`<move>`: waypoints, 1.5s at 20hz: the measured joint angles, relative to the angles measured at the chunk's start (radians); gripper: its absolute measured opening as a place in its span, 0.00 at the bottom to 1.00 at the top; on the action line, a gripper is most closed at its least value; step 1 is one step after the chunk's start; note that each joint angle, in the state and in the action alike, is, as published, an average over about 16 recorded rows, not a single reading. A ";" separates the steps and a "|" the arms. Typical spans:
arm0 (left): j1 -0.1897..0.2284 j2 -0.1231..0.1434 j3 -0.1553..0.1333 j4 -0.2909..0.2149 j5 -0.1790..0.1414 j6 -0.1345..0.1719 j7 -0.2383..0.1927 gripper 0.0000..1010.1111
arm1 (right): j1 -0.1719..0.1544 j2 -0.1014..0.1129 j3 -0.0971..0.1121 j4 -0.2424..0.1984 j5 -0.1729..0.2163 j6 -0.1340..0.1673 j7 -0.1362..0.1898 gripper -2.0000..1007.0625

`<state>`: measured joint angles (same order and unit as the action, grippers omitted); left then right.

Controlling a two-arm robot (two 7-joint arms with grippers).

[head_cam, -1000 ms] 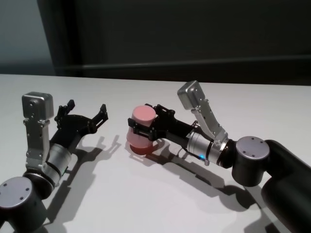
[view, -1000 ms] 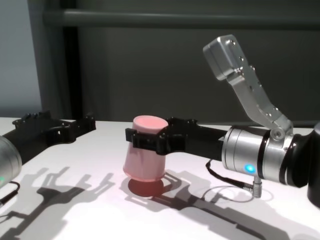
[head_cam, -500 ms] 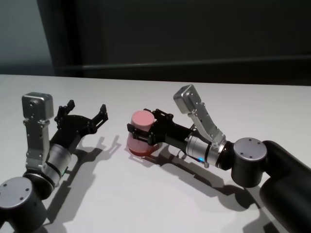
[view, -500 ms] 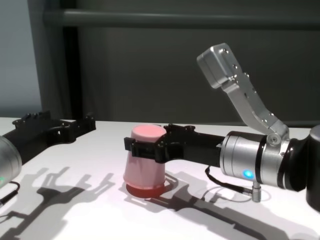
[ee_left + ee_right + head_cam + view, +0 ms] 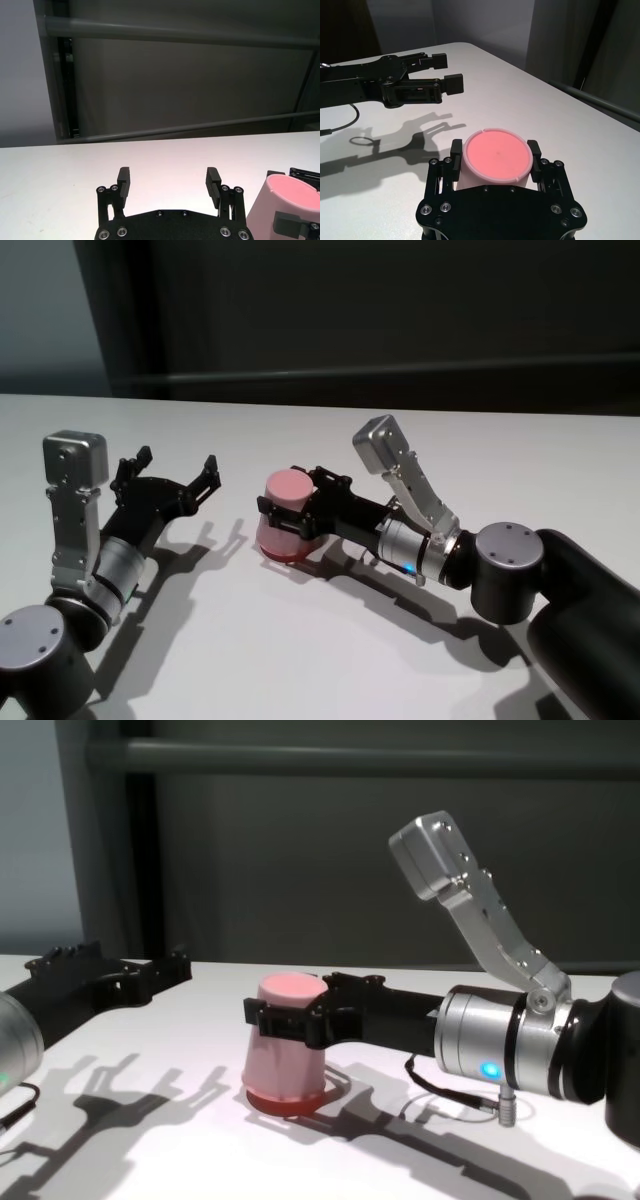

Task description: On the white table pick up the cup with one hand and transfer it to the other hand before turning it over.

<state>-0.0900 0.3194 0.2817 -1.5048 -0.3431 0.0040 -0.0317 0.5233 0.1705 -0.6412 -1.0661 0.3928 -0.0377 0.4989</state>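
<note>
The pink cup (image 5: 283, 528) is upside down, flat base up, over the white table (image 5: 300, 650). Its wide rim is just above the tabletop. My right gripper (image 5: 288, 506) is around the cup, with one finger on each side near the base. The cup also shows in the chest view (image 5: 285, 1060), in the right wrist view (image 5: 495, 159) and in the left wrist view (image 5: 277, 200). My left gripper (image 5: 180, 462) is open and empty, a short way left of the cup, with its fingertips (image 5: 124, 175) pointing across the table.
A dark wall with a horizontal rail (image 5: 350, 758) stands behind the table's far edge. A thin cable (image 5: 450, 1098) loops under my right wrist. Bare tabletop lies in front of both arms.
My right gripper has lowered the inverted cup toward the table and shifted slightly left. The left arm has not moved.
</note>
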 joint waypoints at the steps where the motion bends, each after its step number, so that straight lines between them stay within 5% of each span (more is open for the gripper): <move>1: 0.000 0.000 0.000 0.000 0.000 0.000 0.000 0.99 | 0.000 -0.002 0.002 0.002 -0.001 0.000 0.002 0.77; 20: 0.000 0.000 0.000 0.000 0.000 0.000 0.000 0.99 | 0.010 -0.047 0.055 0.035 -0.017 -0.034 0.025 0.99; 25: 0.000 0.000 0.000 0.000 0.000 0.000 0.000 0.99 | 0.009 -0.057 0.078 0.031 -0.030 -0.070 0.002 1.00; 30: 0.000 0.000 0.000 0.000 0.000 0.000 0.000 0.99 | -0.008 -0.062 0.105 0.017 -0.060 -0.117 -0.060 1.00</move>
<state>-0.0900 0.3193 0.2817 -1.5048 -0.3431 0.0041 -0.0317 0.5152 0.1083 -0.5363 -1.0490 0.3329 -0.1544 0.4385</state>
